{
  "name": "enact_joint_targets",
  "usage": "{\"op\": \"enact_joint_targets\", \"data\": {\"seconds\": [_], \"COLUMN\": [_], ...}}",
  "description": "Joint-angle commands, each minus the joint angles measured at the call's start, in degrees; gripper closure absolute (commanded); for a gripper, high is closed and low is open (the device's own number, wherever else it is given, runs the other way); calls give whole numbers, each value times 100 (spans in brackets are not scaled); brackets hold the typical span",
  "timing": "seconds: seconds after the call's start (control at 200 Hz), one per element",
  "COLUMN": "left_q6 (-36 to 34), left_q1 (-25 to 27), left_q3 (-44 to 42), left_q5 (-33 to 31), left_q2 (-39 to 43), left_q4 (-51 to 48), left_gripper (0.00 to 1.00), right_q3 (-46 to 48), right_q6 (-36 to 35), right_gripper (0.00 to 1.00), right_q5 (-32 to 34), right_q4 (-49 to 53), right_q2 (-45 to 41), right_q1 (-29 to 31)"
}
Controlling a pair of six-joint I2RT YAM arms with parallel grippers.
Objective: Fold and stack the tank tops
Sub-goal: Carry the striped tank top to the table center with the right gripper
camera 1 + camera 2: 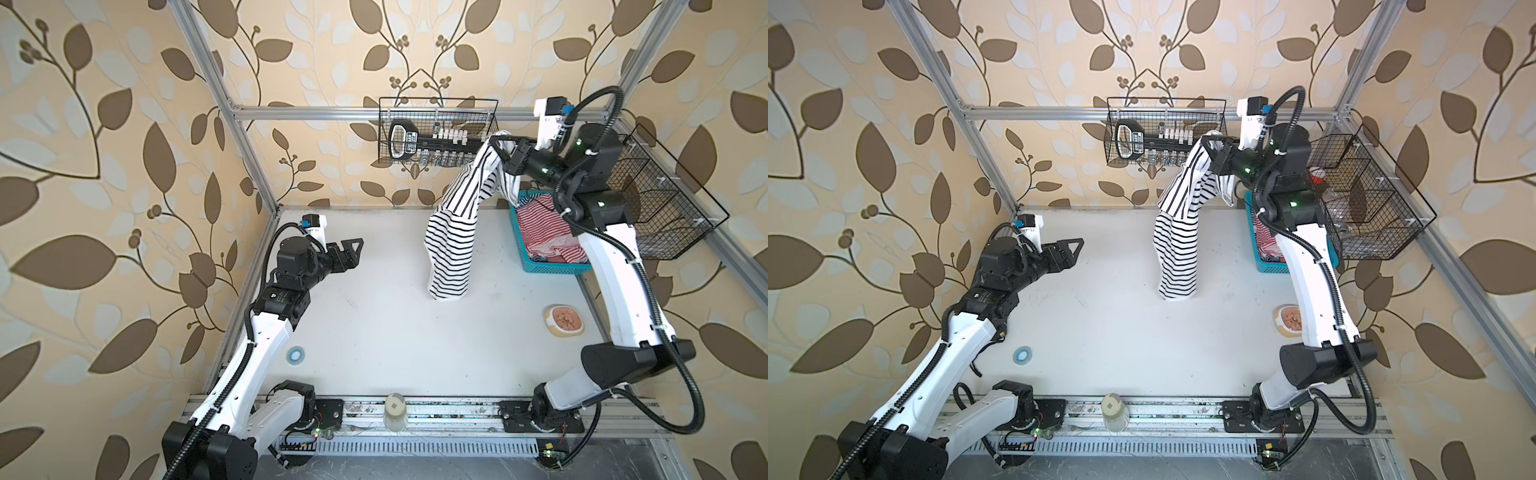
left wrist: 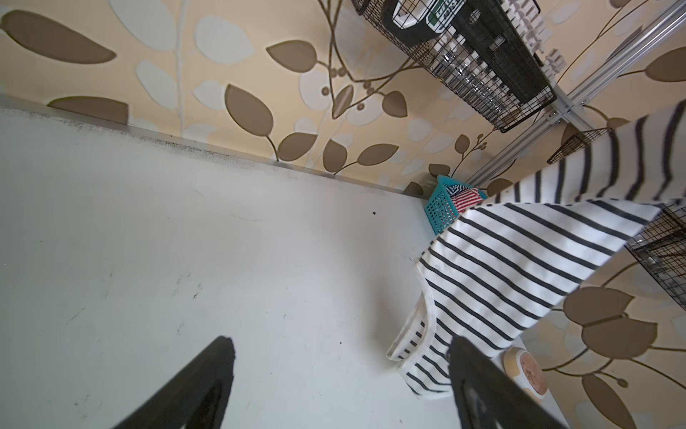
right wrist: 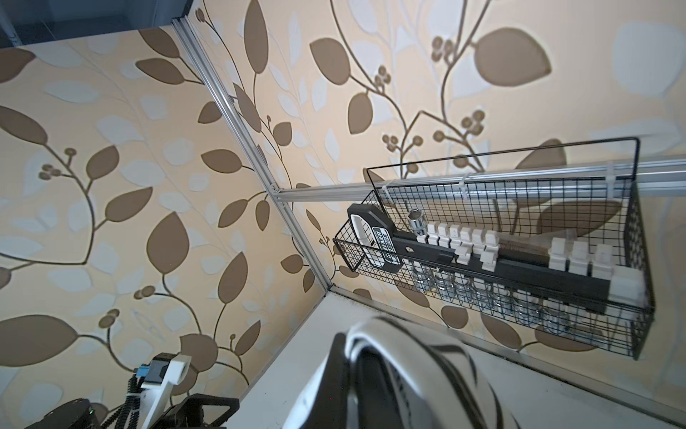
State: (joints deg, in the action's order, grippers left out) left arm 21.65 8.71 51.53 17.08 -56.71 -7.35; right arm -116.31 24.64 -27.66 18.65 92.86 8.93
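Raised high at about one o'clock, the right pincer (image 1: 496, 143) is clenched on the white knit tank top with black stripes (image 1: 451, 249), which hangs down until its hem meets the white counter (image 1: 374, 332). At four o'clock from it, the red-striped tank top (image 1: 540, 226) lies in a teal plastic basket (image 1: 552, 268). Across at nine o'clock, the left pincer (image 1: 353, 249) hovers released.

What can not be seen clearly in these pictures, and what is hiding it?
- Right gripper: in both top views its fingertips are buried in the black-striped tank top; blurred in the right wrist view.
- Red-striped tank top: partly behind the right arm in the blue basket; its full shape is hidden.
- Left gripper: cut off by the left wrist view's edge.
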Motion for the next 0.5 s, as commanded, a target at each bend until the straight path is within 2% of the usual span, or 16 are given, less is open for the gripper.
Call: {"op": "enact_joint_targets", "data": {"seconds": [0.0,0.14,0.305,0.495], "left_q6": [-41,-55,-23,45], "left_q1": [52,52,52,52], "left_q3": [365,462,477,437], "left_q5": [-161,-240,-236,-217], "left_q2": [103,107,146,182], "left_q4": [-18,-85,-109,-116], "left_gripper": [8,8,8,8], "right_q3": [-457,-489,-425,921], "right_q6": [18,100,-189,-479], "right_gripper": [100,100,100,100], "right_q5": [-28,19,245,514], "right_q4": [-276,-420,12,206], "right_q2": [186,352,315,-214], "right_q1": [171,330,529,899]}}
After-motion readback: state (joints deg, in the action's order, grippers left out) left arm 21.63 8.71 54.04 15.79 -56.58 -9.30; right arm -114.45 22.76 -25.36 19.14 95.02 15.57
